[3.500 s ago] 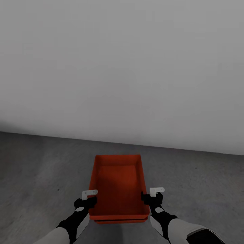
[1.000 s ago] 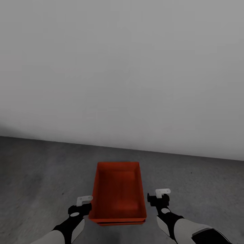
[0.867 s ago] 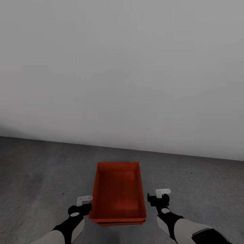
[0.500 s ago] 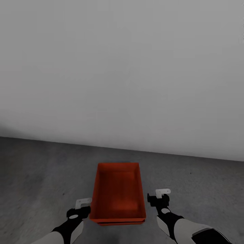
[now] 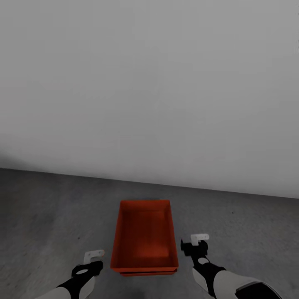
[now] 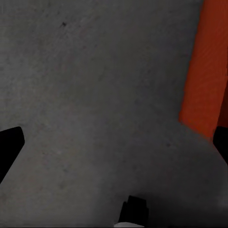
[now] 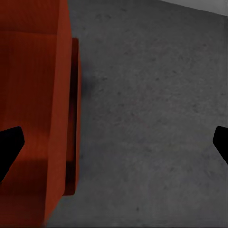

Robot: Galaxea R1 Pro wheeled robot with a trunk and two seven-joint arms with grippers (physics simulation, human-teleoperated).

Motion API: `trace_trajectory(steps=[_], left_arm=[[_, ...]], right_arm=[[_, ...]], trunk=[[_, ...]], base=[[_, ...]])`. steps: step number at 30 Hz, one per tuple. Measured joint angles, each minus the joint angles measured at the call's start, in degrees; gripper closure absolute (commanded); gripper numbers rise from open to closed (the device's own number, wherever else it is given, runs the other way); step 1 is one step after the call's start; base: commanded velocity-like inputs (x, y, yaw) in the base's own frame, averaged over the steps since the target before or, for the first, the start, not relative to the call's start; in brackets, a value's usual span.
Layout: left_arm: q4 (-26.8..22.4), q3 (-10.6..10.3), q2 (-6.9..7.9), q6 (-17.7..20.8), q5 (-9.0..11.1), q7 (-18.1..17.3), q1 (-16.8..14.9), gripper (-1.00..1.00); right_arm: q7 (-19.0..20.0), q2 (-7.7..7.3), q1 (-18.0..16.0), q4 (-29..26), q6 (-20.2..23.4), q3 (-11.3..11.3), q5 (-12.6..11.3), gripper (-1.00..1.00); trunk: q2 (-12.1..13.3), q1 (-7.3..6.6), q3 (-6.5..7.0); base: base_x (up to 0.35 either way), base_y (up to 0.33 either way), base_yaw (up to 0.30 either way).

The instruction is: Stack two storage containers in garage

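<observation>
Two orange-red storage containers sit stacked on the dark grey garage floor [image 5: 50, 207]. The upper container [image 5: 144, 234] nests over the lower one, whose rim [image 5: 145, 273] peeks out at the near end. My left gripper [image 5: 93, 255] hangs open to the left of the stack, well apart from it. To the right of the stack, my right gripper [image 5: 198, 241] is open, a small gap from the wall. In the left wrist view the container wall [image 6: 206, 71] lies beside the open gripper [image 6: 114, 147]. The right wrist view shows both containers' side [image 7: 33, 95] and the open gripper [image 7: 114, 142].
A plain pale grey wall [image 5: 149, 83] rises just beyond the stack. Bare concrete spreads to both sides of the containers and toward me.
Both grippers have let go of the upper container's walls and drawn away. In the last second my left arm has pulled further back and left; the right has stayed.
</observation>
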Motion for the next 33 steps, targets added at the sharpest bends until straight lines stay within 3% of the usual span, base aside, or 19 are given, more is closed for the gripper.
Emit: trace_trajectory(steps=[21,25,27,33], left_arm=[[2.7,0.0,0.87,0.0,0.3,0.1,0.0,-1.0],[2.7,0.0,0.94,0.0,0.3,0.1,0.0,-1.0],[2.7,0.0,0.96,0.0,0.3,0.1,0.0,-1.0],[3.5,0.0,1.35,0.1,0.9,0.0,0.0,-1.0]], right_arm=[[0.0,-0.02,0.4,0.0,0.5,0.0,0.0,-1.0],[0.0,-0.72,4.1,-0.1,1.0,0.0,0.1,-1.0],[0.0,-1.23,7.9,-0.2,1.1,-0.1,0.2,-1.0],[0.1,-1.78,11.1,-0.2,1.3,0.0,0.0,-1.0]], trunk=[[8.4,-4.62,3.78],[10.0,-5.5,4.49],[10.8,-5.94,4.84],[13.2,-7.25,5.93]], base=[[0.0,0.0,0.0],[0.0,0.0,0.0],[0.0,0.0,0.0],[0.0,0.0,0.0]])
